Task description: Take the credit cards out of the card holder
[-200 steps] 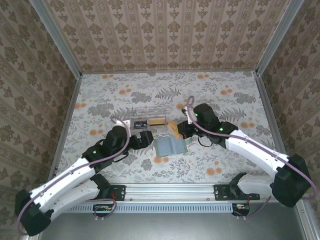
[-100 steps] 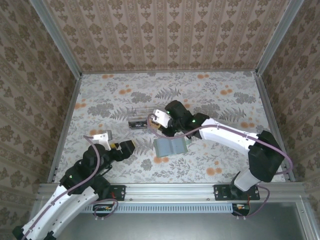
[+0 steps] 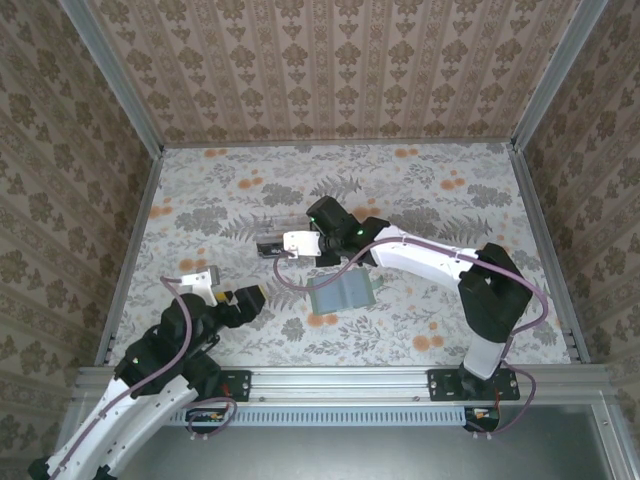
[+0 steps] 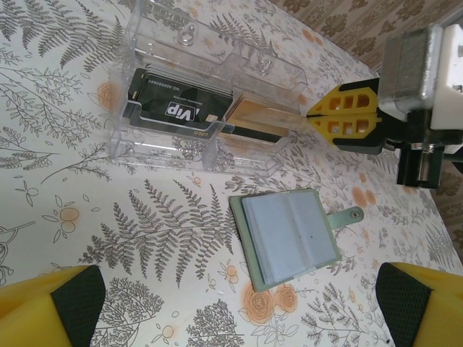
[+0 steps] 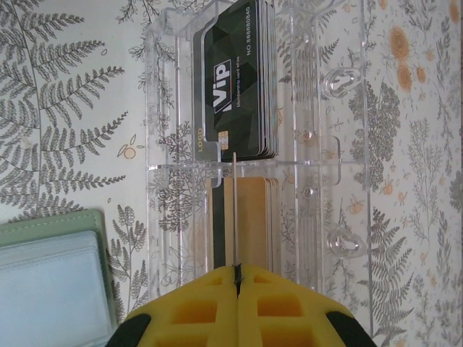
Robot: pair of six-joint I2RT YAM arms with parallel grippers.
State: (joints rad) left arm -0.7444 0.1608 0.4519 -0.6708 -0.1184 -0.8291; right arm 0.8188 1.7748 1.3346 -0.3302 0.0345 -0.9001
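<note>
One card holder (image 3: 343, 293) lies open mid-table, beside one clear box (image 4: 210, 54) holding two card stacks (image 5: 235, 87), counts unreadable. Right tool (image 5: 236, 276) pinches seemingly one gold card (image 5: 235, 210) edge-on; left tool (image 3: 243, 298) spread apart.

Card holder (image 4: 289, 238) matte grey-green, clear pockets; box (image 4: 217, 61) transparent glossy plastic.

card holder (image 4: 289, 235): grey-green bifold, open flat, just beside clear box (image 4: 189, 32) | black VIP cards (image 5: 235, 79), gold cards (image 5: 257, 217): stacked in box | thin card (image 5: 235, 210): edge-on, pinched by right gripper (image 5: 237, 273)
</note>
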